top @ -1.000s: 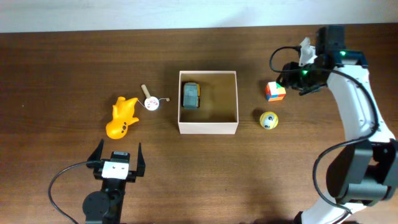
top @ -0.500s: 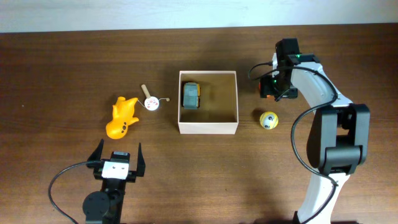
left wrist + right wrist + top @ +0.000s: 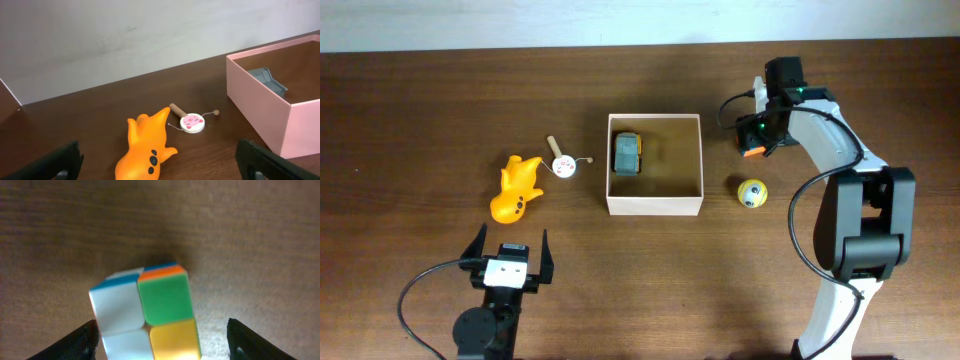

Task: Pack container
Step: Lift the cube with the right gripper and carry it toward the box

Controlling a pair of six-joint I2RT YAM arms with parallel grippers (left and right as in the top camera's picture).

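The container (image 3: 655,205), a white square box with a tan inside, stands mid-table and holds a grey toy car (image 3: 627,153). Right of it lies a multicoloured cube (image 3: 752,152), with my right gripper (image 3: 758,138) directly over it. In the right wrist view the cube (image 3: 145,307) sits between the open fingers (image 3: 75,342), with a clear gap on its right side. My left gripper (image 3: 508,255) rests open near the front edge, in front of an orange toy (image 3: 517,187). The left wrist view shows that orange toy (image 3: 147,145) ahead of the open gripper (image 3: 160,167), and the container (image 3: 260,110) to the right.
A yellow ball (image 3: 751,193) lies just in front of the cube. A small white rattle drum (image 3: 563,165) with a wooden handle sits between the orange toy and the container. The table's far edge meets a white wall.
My right arm has swung left and come down over the cube, and its jaws have spread wider. The left arm and the toys have not moved.
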